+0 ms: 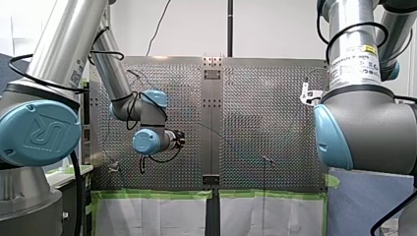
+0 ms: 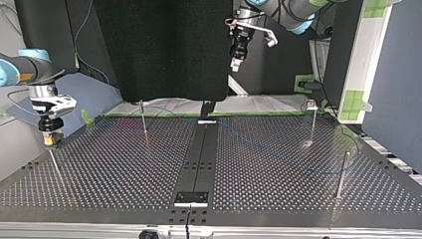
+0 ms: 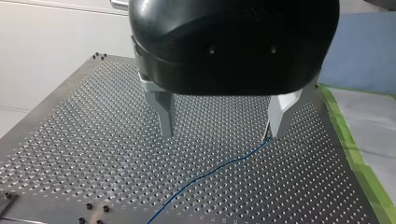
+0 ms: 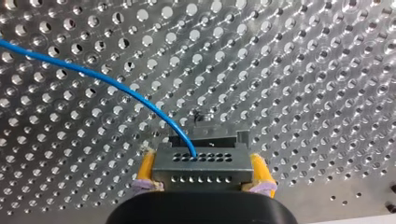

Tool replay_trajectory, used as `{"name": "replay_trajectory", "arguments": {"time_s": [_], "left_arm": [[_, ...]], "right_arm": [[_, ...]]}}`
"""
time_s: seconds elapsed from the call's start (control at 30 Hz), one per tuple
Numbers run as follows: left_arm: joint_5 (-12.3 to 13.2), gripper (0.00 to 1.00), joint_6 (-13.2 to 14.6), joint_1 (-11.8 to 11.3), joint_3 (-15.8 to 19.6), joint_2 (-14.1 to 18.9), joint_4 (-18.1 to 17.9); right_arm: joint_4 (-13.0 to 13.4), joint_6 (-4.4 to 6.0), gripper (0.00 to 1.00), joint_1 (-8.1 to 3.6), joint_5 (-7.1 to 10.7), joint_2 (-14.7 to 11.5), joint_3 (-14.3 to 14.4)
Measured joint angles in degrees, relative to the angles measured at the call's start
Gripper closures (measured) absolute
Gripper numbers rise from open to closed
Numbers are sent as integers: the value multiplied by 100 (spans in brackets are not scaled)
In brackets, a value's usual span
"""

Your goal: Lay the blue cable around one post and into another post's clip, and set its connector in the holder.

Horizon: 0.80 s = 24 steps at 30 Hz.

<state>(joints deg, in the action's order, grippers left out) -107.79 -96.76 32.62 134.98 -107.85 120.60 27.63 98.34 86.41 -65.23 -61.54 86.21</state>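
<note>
In the right wrist view my right gripper [image 4: 201,179] is shut, its yellow pads [image 4: 145,170] on the sides of a grey connector [image 4: 201,163]. The blue cable [image 4: 93,74] leaves the connector's face and curves away over the perforated plate. At the top view's left this gripper [image 2: 50,140] hangs low, just above a thin post [image 2: 54,164]. My left gripper [image 3: 222,133] is open with nothing between its metal fingers [image 3: 163,114]. The blue cable [image 3: 210,171] lies on the plate below it, ending near one finger. In the top view my left gripper [image 2: 234,63] is raised high.
More thin posts stand on the plate [image 2: 278,199]: one at the back [image 2: 144,122], one with a clip on top [image 2: 312,122], one near the right edge [image 2: 341,172]. A black rail [image 2: 200,154] with white-edged brackets runs down the middle. Green tape lines the far edge.
</note>
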Motion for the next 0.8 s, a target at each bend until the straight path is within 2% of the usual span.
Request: {"name": "replay_trajectory", "arguments": {"time_s": [0.17, 0.37, 0.67, 0.8], "left_arm": [[0, 0, 0, -2, 0, 0, 18], [0, 0, 1, -4, 0, 0, 40], [0, 0, 8, -5, 1, -1, 44], [0, 0, 9, -7, 1, -2, 44]], "right_arm": [[-108, -22, 100, 2, 24, 4, -66], [-228, -129, 100, 3, 29, 4, -103], [-179, -255, 100, -4, 147, 7, -109], [-133, -280, 100, -20, 199, 7, -109]]}}
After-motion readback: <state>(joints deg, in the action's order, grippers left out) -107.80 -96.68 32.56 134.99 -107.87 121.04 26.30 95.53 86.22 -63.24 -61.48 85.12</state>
